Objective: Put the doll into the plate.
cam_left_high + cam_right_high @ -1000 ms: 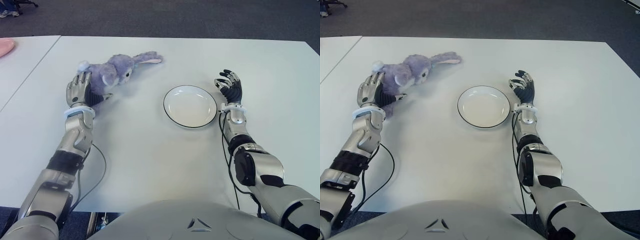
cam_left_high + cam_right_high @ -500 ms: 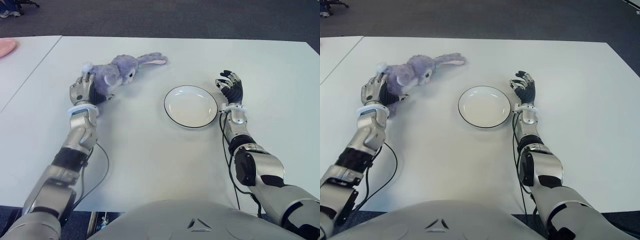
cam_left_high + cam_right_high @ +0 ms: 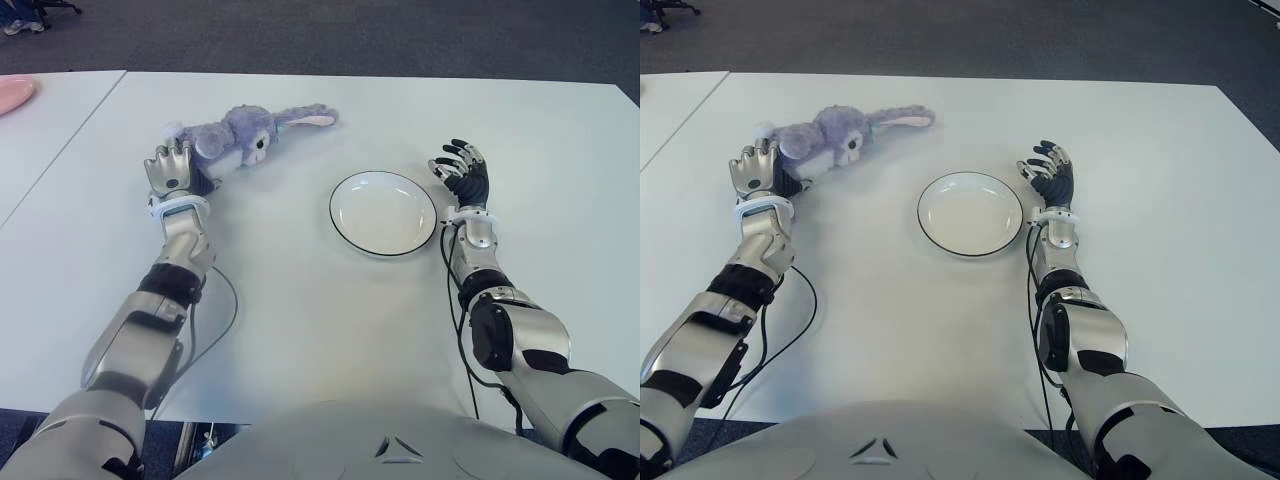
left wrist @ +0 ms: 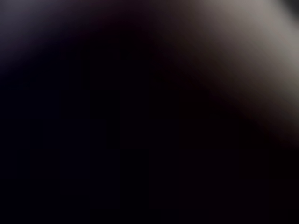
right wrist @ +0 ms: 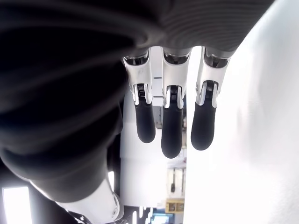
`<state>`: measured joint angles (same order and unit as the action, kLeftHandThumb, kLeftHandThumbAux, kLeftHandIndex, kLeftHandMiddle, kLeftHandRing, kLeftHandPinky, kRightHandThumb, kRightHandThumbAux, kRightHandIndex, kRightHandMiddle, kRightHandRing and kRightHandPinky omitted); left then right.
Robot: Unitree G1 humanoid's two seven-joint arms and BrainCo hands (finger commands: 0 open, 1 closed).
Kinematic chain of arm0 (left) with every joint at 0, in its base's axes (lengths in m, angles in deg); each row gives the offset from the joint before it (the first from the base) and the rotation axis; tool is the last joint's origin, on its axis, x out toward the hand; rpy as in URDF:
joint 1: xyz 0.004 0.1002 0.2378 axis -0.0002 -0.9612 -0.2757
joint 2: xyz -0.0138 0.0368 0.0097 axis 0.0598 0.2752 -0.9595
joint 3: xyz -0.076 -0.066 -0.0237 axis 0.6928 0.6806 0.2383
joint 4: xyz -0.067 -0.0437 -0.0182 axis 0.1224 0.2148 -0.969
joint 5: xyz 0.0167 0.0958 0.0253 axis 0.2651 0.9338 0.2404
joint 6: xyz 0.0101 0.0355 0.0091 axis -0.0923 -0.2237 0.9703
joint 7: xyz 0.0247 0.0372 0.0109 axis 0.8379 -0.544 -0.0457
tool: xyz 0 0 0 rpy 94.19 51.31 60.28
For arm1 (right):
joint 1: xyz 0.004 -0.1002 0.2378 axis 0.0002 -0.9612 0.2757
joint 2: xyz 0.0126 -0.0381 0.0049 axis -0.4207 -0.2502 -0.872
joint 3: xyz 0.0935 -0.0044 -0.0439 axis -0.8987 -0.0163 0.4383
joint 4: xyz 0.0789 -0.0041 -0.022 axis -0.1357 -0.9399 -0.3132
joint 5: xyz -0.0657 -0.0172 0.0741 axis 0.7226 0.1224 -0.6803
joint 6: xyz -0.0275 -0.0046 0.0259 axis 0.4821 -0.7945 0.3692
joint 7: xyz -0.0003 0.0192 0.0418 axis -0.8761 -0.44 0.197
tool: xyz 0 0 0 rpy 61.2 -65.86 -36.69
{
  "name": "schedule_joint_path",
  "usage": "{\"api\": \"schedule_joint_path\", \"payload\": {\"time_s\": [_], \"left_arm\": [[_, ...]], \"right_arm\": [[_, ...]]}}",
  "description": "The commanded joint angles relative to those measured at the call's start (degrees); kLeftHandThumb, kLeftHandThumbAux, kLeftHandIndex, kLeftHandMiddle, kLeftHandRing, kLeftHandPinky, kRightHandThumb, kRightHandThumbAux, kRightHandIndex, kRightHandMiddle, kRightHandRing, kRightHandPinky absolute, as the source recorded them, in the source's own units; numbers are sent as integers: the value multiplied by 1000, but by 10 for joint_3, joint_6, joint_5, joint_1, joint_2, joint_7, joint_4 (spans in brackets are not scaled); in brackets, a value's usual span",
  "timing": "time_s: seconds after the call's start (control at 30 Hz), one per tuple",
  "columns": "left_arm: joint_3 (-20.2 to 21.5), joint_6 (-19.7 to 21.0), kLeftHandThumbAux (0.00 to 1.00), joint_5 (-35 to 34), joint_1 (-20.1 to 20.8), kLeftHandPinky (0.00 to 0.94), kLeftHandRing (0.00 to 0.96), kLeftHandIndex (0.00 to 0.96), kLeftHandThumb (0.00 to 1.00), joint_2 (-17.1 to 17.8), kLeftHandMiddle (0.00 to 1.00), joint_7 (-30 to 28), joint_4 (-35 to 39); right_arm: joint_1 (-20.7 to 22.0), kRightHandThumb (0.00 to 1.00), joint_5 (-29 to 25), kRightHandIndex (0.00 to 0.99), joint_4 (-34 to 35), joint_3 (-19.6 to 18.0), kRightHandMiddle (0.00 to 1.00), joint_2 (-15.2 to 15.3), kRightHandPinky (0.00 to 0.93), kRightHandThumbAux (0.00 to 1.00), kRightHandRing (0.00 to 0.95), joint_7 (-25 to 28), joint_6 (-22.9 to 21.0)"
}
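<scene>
Nearest, white table (image 3: 300, 320), a black cable (image 3: 215, 320) trailing beside the left forearm. Farther out, white plate (image 3: 383, 212) with dark rim, empty; right hand (image 3: 461, 172) just right of it, fingers (image 5: 172, 130) extended, holding nothing. Left hand (image 3: 170, 168) curled against the purple bunny doll (image 3: 235, 133), lying left of the plate; firm grasp unclear. Beyond, dark carpet (image 3: 350, 35); second table (image 3: 45, 130) leftward.

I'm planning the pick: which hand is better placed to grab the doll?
The left hand: it is already against the doll at the table's left. The right hand is open beside the plate, across from the doll.
</scene>
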<state>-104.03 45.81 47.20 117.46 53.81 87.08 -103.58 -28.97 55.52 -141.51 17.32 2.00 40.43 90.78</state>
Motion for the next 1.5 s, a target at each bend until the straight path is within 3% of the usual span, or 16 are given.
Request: {"api": "schedule_joint_path", "payload": {"time_s": [0.03,0.27,0.4,0.67,0.97,1.23,1.4,1.5], "left_arm": [[-9,-7,650,-37,-13,559,382,598,177,-72,345,6,-152],[11,-9,629,-55,21,640,538,578,274,-89,521,36,-219],[16,-10,622,-60,32,668,580,565,289,-93,570,44,-240],[7,-19,620,-59,45,707,636,548,267,-91,628,40,-269],[-10,-52,646,-49,45,771,723,613,237,-77,725,52,-279],[-34,-34,658,-26,5,655,651,550,232,-61,663,79,-134],[-46,-40,689,-10,-72,634,627,581,249,-22,648,73,43],[-50,-34,716,2,-113,693,667,624,281,-5,680,62,136]], "right_arm": [[-116,264,-16,199,-77,-15,265,-37,414,894,339,11,-85],[-114,227,-22,195,-77,-21,267,-36,424,888,352,18,-91],[-114,201,-23,190,-77,-22,268,-36,425,883,357,20,-91],[-114,155,-21,199,-76,-21,272,-36,432,872,365,21,-89],[-115,125,-18,213,-76,-19,281,-35,449,868,378,21,-85],[-116,111,-15,208,-76,-16,280,-35,452,868,386,19,-83],[-116,114,-15,219,-76,-16,284,-36,446,873,384,20,-81],[-117,117,-15,226,-76,-16,288,-37,443,874,384,20,-81]]}}
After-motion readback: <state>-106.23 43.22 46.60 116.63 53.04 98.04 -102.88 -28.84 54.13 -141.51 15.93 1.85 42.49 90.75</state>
